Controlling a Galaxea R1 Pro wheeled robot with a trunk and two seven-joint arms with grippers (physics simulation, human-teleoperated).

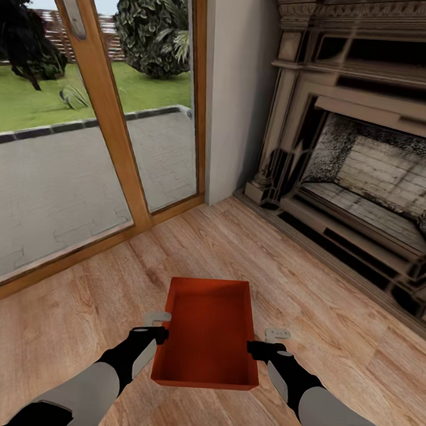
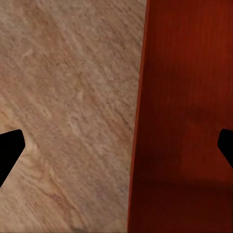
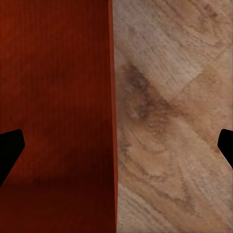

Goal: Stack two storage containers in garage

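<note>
Between the two arms, low over the wood floor (image 1: 332,319), sits one bin (image 1: 208,334), long axis running straight away from the robot. Left gripper (image 1: 159,326) straddles the bin's left wall, right gripper (image 1: 270,342) the right wall; both arms equally near. Each wrist view shows the fingers spread wide, one inside, one outside the wall (clamped or not, cannot tell). Fireplace (image 1: 365,177) right, glass door (image 1: 93,119) left: living room, garage not reached.
</note>
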